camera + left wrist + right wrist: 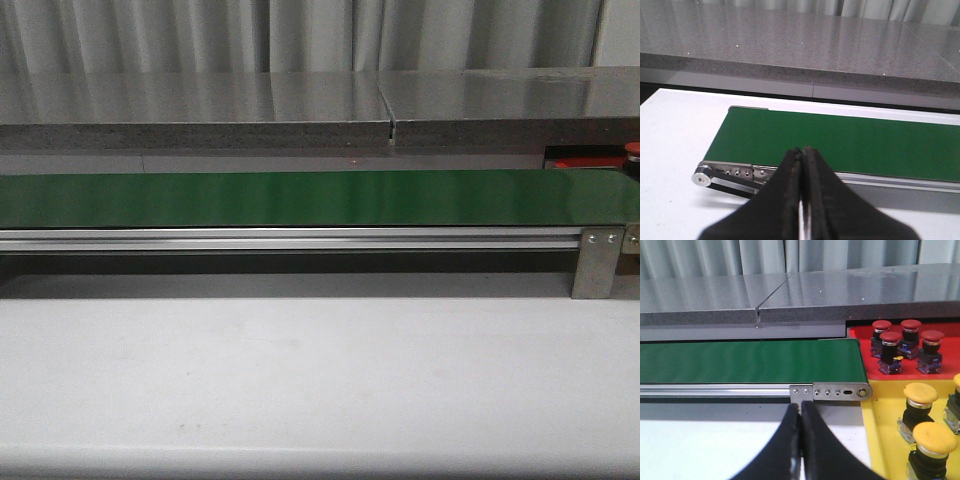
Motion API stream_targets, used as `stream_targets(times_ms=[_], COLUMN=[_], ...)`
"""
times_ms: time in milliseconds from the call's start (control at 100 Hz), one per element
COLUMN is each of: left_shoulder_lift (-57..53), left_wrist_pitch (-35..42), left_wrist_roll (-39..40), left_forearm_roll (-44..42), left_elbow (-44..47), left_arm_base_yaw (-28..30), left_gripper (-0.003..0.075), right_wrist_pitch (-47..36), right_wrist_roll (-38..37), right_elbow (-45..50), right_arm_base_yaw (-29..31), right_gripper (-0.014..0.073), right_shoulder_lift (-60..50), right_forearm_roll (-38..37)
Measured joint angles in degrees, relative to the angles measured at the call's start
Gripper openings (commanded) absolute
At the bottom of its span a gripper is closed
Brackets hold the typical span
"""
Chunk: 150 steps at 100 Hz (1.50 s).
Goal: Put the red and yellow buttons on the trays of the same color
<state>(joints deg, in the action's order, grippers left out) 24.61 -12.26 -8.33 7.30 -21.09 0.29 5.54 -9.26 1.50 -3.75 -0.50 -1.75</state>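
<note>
Several red buttons (890,338) with dark bases stand on the red tray (952,367), past the green belt's end in the right wrist view. Three yellow buttons (920,393) stand on the yellow tray (885,410) beside it. My right gripper (800,405) is shut on nothing, over the white table just in front of the belt's end bracket and apart from both trays. Over the belt's other end, my left gripper (802,150) is also shut and holds nothing. The front view shows only a sliver of the red tray (585,162) and one red button (633,150) at far right.
The long green conveyor belt (300,198) runs across the table on an aluminium rail (290,238), with a metal bracket (598,262) at its right end. A grey stone counter (200,110) lies behind it. White tabletop (300,390) stretches in front.
</note>
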Motion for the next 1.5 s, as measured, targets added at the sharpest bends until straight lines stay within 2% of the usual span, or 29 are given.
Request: stream_targets(times_ms=[270,670,1300,1500], left_shoulder_lift=[-8.97,-22.6,-24.79,-24.79], left_wrist_pitch=[6.9,7.5,10.92,11.75], left_wrist_roll=[7.57,13.2,13.89,13.89], left_forearm_roll=[-6.75,-10.53,-12.47,-15.72], left_elbow=[9.33,20.86,21.11,21.09], left_arm_base_yaw=[-0.86,-2.98,-2.98,-2.98], left_gripper=[-0.0019,-0.0019,-0.0019,-0.0019], right_wrist_pitch=[0.0,0.0,0.0,0.0], right_wrist_roll=[0.0,0.0,-0.1,-0.1], right_elbow=[0.0,0.0,0.0,0.0], right_arm_base_yaw=[0.0,0.0,0.0,0.0], right_gripper=[-0.0066,-0.0066,-0.0066,-0.0066], right_shoulder_lift=[0.0,0.0,0.0,0.0], right_forearm_roll=[0.0,0.0,0.0,0.0])
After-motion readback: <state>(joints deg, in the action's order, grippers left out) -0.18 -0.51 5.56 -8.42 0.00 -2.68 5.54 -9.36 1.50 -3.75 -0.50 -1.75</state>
